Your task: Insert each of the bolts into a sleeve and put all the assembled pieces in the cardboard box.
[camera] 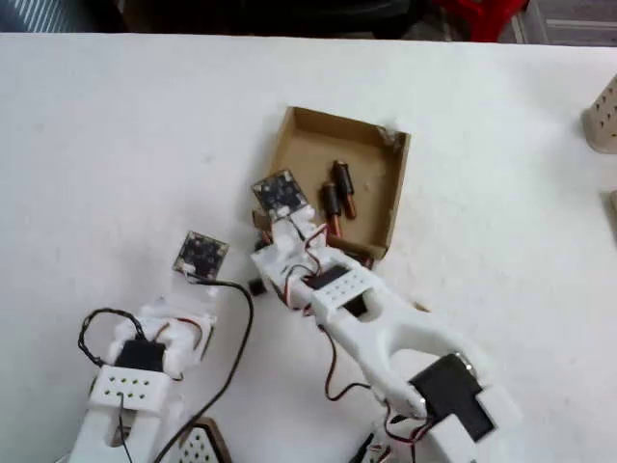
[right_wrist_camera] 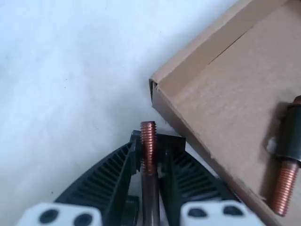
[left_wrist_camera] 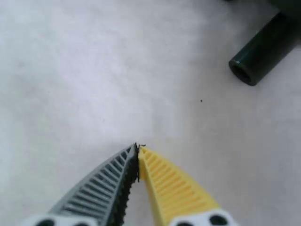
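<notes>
Cardboard box [camera: 313,159] sits at centre, holding assembled pieces [camera: 333,203]. Left gripper [left_wrist_camera: 138,150], pressed together and empty, hovers near the loose sleeve [left_wrist_camera: 263,49]. Right gripper [right_wrist_camera: 150,150], at the box's near-left corner, pinches a bare bolt [right_wrist_camera: 148,134]. Recommended: steady the sleeve, then align the bolt with its bore.

Cardboard box [camera: 308,154]: brown, shallow, open-topped, flat on the white worktop [camera: 145,145]. It holds two assembled pieces [camera: 331,201] lying side by side on its floor, each a dark sleeve with a copper threaded end protruding. One bare bolt [right_wrist_camera: 148,129], copper and threaded, is clamped lengthwise in the right pincer [right_wrist_camera: 149,147], tip past the fingertips, just outside a box corner. One loose sleeve [left_wrist_camera: 261,52], a dark hollow cylinder, lies on its side on the worktop, its open end unfilled.
</notes>
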